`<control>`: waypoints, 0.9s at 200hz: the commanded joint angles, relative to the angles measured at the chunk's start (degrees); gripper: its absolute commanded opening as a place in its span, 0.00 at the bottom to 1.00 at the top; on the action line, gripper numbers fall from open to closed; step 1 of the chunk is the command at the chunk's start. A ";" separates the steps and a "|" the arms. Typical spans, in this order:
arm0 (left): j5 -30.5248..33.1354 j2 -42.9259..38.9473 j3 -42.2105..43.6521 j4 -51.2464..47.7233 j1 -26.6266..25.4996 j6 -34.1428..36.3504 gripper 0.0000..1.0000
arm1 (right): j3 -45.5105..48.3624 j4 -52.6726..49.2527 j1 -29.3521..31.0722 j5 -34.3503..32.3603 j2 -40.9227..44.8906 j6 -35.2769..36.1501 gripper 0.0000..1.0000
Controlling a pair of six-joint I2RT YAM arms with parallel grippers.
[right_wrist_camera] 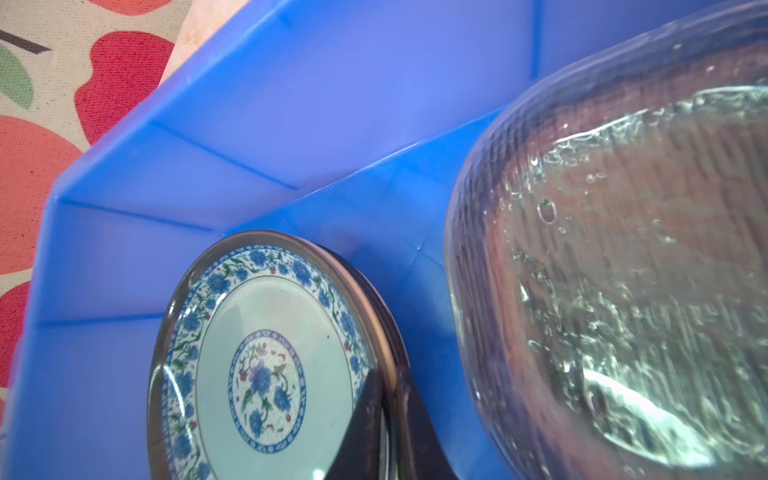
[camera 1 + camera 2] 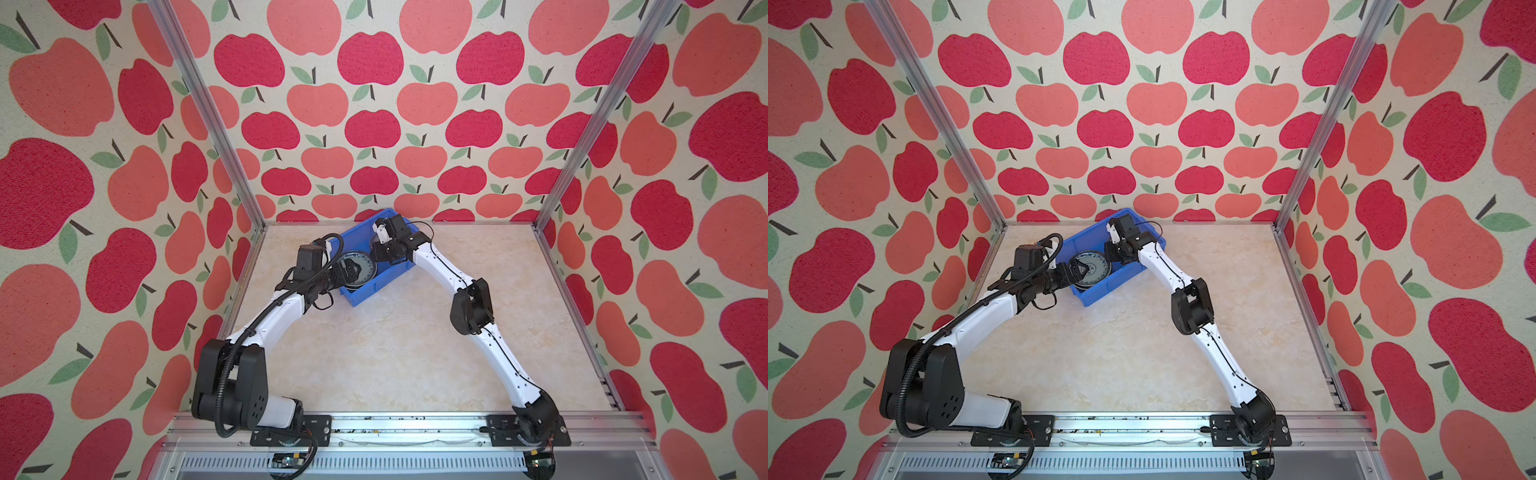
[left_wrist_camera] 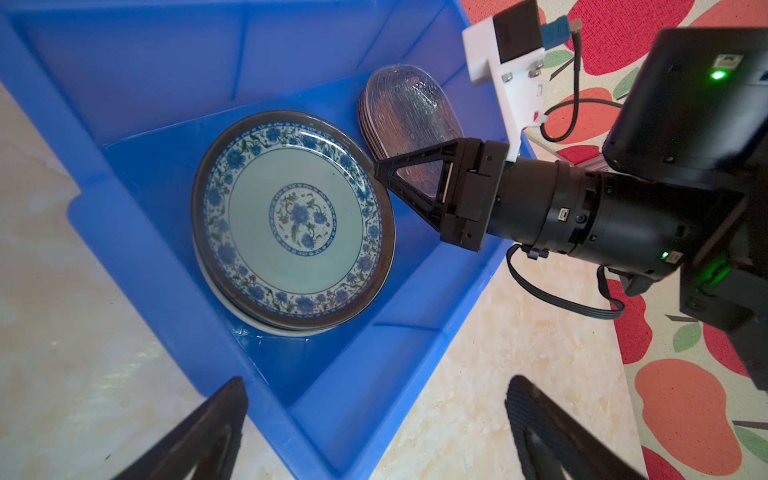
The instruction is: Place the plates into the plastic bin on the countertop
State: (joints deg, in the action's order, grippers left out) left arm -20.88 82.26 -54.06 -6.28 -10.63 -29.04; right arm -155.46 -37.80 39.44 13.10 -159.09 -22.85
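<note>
The plastic bin (image 2: 362, 297) (image 2: 1097, 297) sits at the back of the countertop (image 2: 395, 353). Inside it, a blue-white patterned plate (image 3: 286, 220) (image 1: 266, 365) tops a stack of round plates. Beside that stack lie several clear glass plates (image 3: 409, 116) (image 1: 623, 270), piled together. My right gripper (image 1: 388, 378) (image 3: 380, 170) reaches into the bin, and its jaws pinch the blue-white plate's rim. My left gripper (image 3: 376, 419) (image 2: 353, 272) hangs open above the bin's near corner, one finger on either side of it, holding nothing.
Apple-patterned walls and aluminium posts (image 2: 208, 108) close in the countertop on three sides. The bin's far corner touches the back wall. An aluminium rail (image 2: 407, 424) carrying both arm bases runs along the front edge.
</note>
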 commanded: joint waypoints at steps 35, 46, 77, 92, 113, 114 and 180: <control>-2.15 1.34 0.02 3.35 1.46 -0.49 0.99 | -0.65 0.00 0.37 -0.67 3.52 0.11 0.13; -1.94 1.39 0.02 3.69 1.47 -0.43 0.99 | -0.56 0.05 0.29 -0.65 5.03 0.80 0.13; -0.27 1.68 0.57 6.45 1.42 -0.07 0.99 | 1.88 1.78 -0.21 -1.38 11.19 3.69 0.18; 1.46 2.04 -0.40 6.03 1.41 0.44 0.99 | 3.78 1.94 -0.71 -1.57 14.61 4.96 0.19; 6.89 1.54 -1.28 5.26 1.37 1.17 0.99 | 9.08 1.73 -1.66 -2.61 20.57 7.04 0.25; 7.21 1.48 -1.30 5.29 1.39 1.22 0.99 | 9.50 1.79 -1.70 -2.71 20.92 7.17 0.25; 32.29 -10.92 13.74 27.59 -4.46 18.24 0.99 | 66.02 21.50 -8.95 -7.86 57.54 10.93 0.50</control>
State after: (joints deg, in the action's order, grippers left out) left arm -1.32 77.01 -47.16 6.94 -12.03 -22.28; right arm -105.06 -23.94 33.74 8.86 -111.74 -13.93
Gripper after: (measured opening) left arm 0.992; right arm 0.455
